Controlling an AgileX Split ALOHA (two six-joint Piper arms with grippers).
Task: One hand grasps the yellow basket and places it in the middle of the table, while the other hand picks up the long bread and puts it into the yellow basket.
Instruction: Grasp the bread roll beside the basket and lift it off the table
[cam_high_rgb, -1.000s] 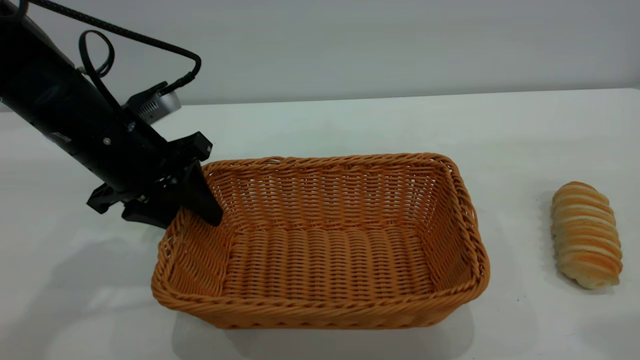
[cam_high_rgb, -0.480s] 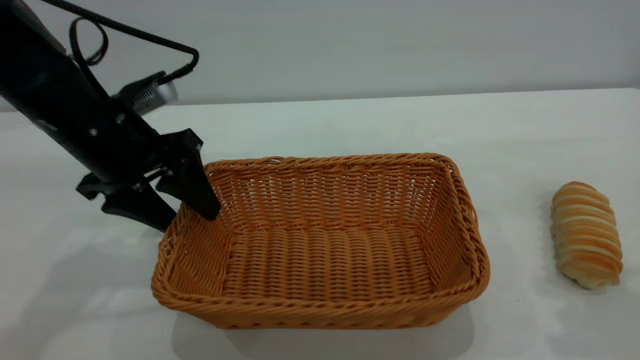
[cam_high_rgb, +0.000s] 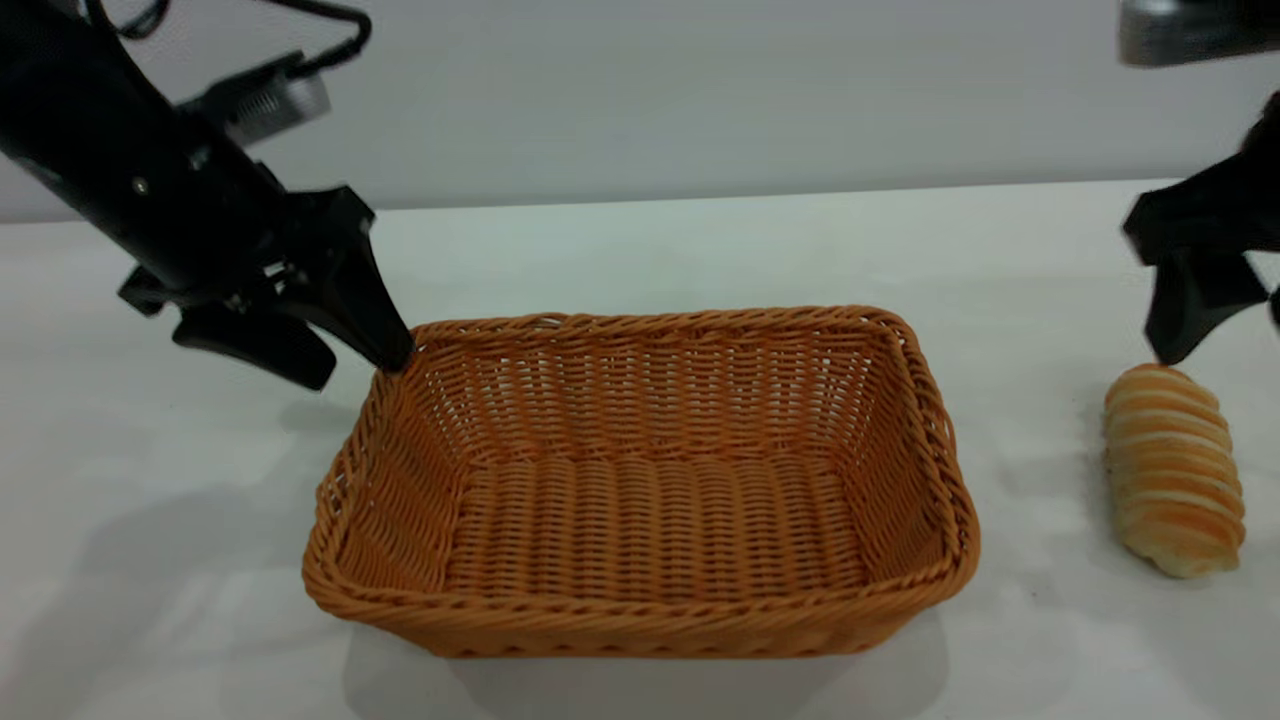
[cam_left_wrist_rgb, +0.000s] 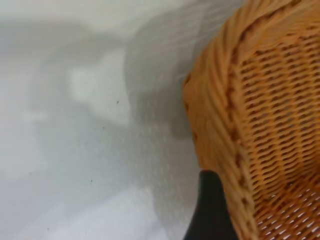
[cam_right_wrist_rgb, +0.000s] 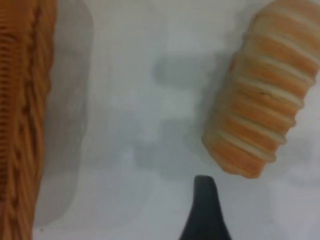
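Observation:
The yellow basket (cam_high_rgb: 640, 480) sits on the white table (cam_high_rgb: 700, 250), near the middle. My left gripper (cam_high_rgb: 350, 362) is open and empty, just above and outside the basket's far left corner, one fingertip close to the rim. In the left wrist view one black finger (cam_left_wrist_rgb: 210, 212) lies beside the braided rim (cam_left_wrist_rgb: 225, 100). The long bread (cam_high_rgb: 1172, 468) lies on the table to the right of the basket. My right gripper (cam_high_rgb: 1225, 345) hangs open just above the bread's far end. The right wrist view shows the bread (cam_right_wrist_rgb: 265, 95) ahead of one finger (cam_right_wrist_rgb: 205, 215).
The basket is empty inside. Bare table lies between the basket's right rim and the bread, and in front of the basket. The basket's edge shows at the side of the right wrist view (cam_right_wrist_rgb: 20, 110).
My left gripper has opened off the basket's left wall and risen up and to the left. My right gripper has come into view above the bread. Basket and bread have not moved.

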